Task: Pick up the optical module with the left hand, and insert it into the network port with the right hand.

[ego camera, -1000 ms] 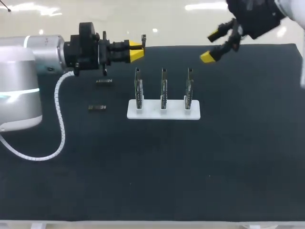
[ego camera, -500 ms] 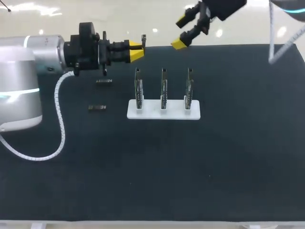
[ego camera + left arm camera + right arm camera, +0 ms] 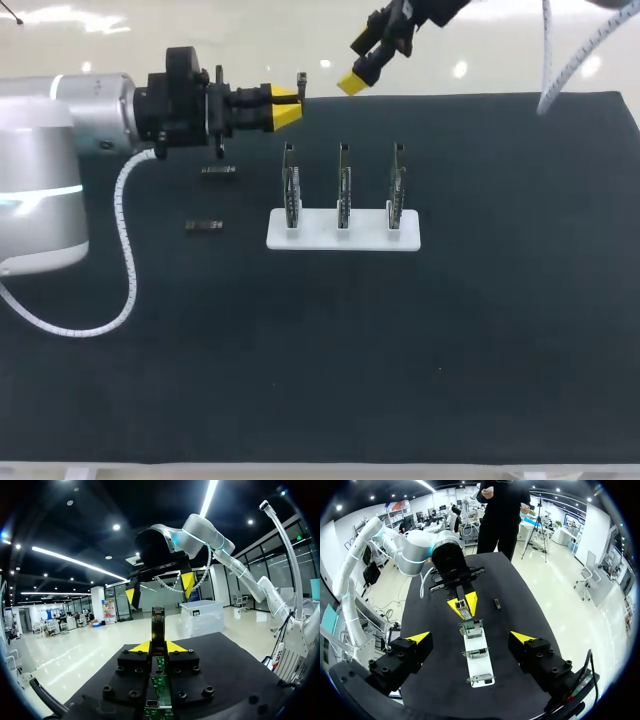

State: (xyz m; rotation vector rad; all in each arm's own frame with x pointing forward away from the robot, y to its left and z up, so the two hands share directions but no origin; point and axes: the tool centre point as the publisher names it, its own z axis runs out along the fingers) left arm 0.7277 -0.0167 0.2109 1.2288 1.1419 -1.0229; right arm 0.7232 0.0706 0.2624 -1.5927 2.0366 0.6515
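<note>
My left gripper is held level above the back left of the black mat, shut on a slim optical module that sticks out past its yellow tips. In the left wrist view the module stands between the fingers of the left gripper, and my right gripper hangs open just ahead of it. My right gripper is high over the table's back edge, a little right of the module, with nothing in it. Three upright port boards stand on a white base.
Two loose modules lie on the mat left of the base, one at the back and one nearer. From the right wrist the boards line up under the open right gripper.
My right arm has swung left along the table's back edge, coming close to the left gripper. The left arm and its module have stayed still.
</note>
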